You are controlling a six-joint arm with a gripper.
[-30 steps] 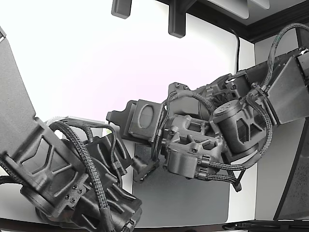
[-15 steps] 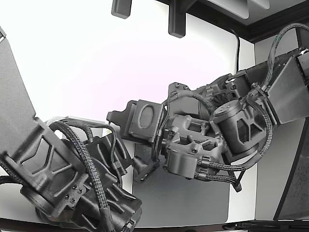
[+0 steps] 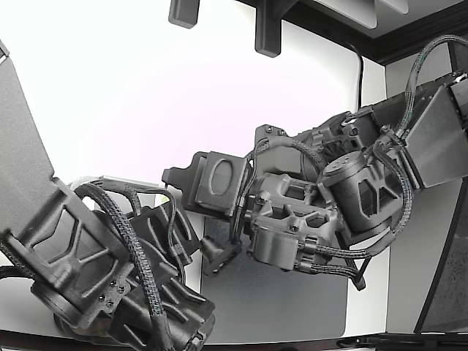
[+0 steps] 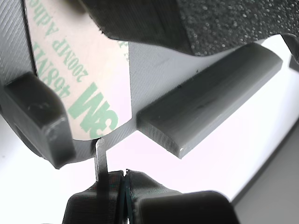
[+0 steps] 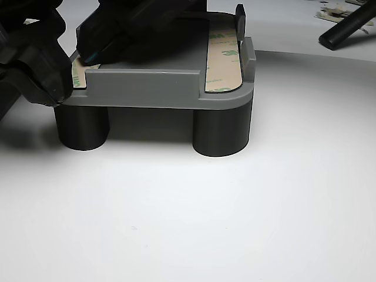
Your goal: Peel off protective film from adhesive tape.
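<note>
Here the grey fixture point(image 5: 158, 88) holds two adhesive tape strips point(image 5: 223, 59); gripper point(image 4: 122, 183) jaws pinch one strip's film tab point(image 4: 101, 158).

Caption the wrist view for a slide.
Tool pinching a thin tab at the edge of the 3M film on the grey part.

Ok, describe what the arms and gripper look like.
Both arms are dark grey, matte, with ribbed, layered shells that look 3D-printed. Black braided cables loop along the outside of the links. No markings show on them. In the wrist view the gripper has dark grey ridged fingers, and a black foam-like pad sits close to the camera.
</note>
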